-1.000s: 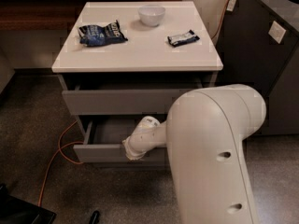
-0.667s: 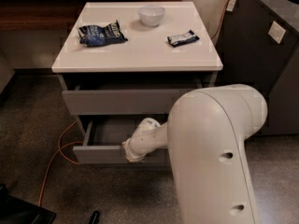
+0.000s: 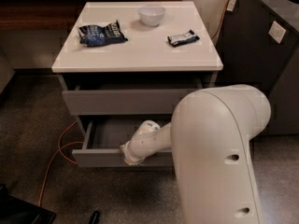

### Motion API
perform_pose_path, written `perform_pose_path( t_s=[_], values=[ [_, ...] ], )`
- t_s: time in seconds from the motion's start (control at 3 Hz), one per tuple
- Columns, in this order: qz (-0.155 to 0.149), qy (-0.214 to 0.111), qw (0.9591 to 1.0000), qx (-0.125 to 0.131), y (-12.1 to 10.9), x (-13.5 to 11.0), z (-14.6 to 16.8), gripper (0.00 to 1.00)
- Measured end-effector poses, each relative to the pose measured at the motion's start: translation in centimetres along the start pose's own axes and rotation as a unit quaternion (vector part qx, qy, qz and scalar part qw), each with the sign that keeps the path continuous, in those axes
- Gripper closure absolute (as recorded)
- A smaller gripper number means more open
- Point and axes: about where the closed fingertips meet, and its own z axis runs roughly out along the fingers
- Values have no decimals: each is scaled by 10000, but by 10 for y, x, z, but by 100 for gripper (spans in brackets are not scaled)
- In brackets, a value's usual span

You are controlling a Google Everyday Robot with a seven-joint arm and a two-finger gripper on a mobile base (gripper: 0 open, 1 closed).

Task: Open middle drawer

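Observation:
The middle drawer (image 3: 100,158) is the second grey front from the top of the white-topped cabinet. It stands pulled out, with its dark inside showing behind the front panel. My gripper (image 3: 128,156) is at the top edge of this drawer's front panel, near the panel's middle. The white forearm reaches to it from my large white arm housing (image 3: 219,153), which hides the right part of the drawer. The top drawer (image 3: 121,101) above is also pulled out a little.
On the cabinet top (image 3: 140,50) lie a blue chip bag (image 3: 100,33), a white bowl (image 3: 151,15) and a dark snack bar (image 3: 183,38). An orange cable (image 3: 58,146) runs over the floor at the left. A dark counter unit (image 3: 261,45) stands at the right.
The drawer front and my gripper sit slightly lower and nearer in the view, so the drawer has come out a little further.

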Motion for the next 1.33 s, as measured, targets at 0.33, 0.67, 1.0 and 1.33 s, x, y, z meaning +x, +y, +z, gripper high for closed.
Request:
perform_pose_path(
  t_s=[0.33,0.67,1.0,1.33],
  values=[
    [0,0,10000,0,0,0,0,100],
    [-66,-151,9998,-115,20,-13,0,100],
    [-73,-178,9997,-134,23,-15,-1,100],
    [-113,-332,9991,-245,42,-27,-3,100]
  ],
)
